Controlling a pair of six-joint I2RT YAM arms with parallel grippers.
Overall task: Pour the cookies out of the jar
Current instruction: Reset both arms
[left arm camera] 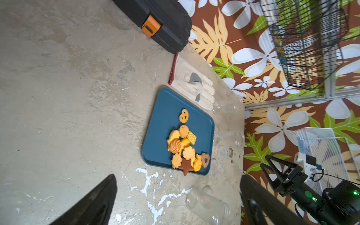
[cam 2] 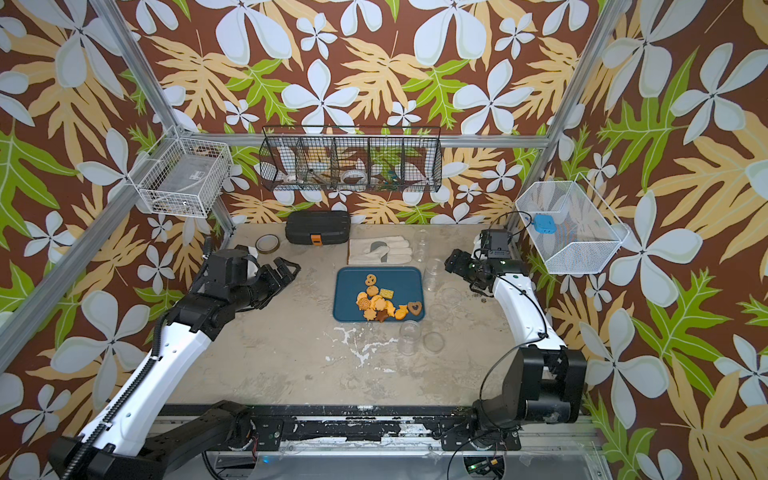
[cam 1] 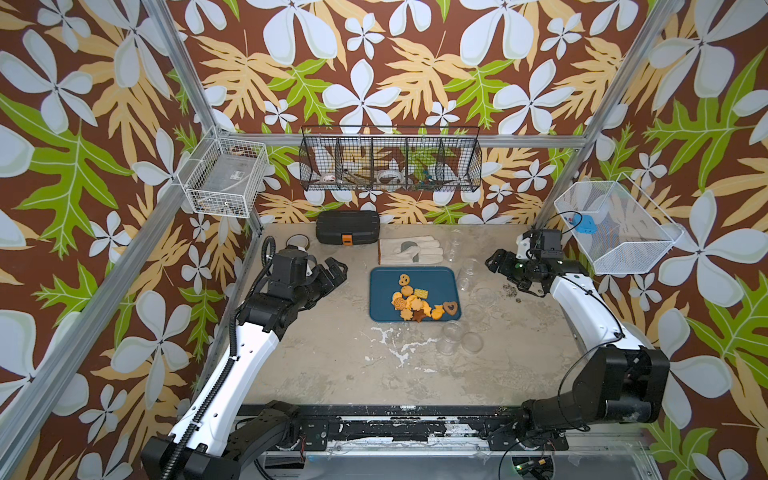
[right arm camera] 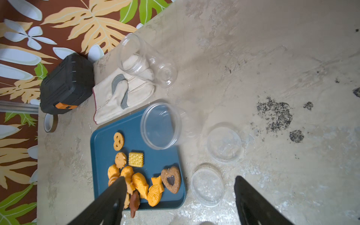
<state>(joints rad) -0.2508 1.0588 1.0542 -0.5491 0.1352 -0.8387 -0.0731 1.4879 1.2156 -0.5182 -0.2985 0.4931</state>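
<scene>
**Cookies on the tray, jar empty, both grippers free**

I saw the cookies (cam 1: 415, 305) heaped on a blue tray (cam 1: 382, 291) in the middle of the tabletop (cam 1: 332, 365). The clear jar (right arm camera: 160, 126) sat empty at the tray's edge, near the right gripper (cam 1: 492, 262), whose jaws stood apart on nothing. The left gripper (cam 1: 334, 272) gaped wide, also empty. I judged the jar light, smooth and slippery, probably thin-walled. I would have gripped it gently across the mid-wall.

White arm links (cam 1: 253, 349), black joints (cam 1: 623, 382), ribbed black cable (cam 1: 233, 338), green lights (left arm camera: 313, 198)
</scene>
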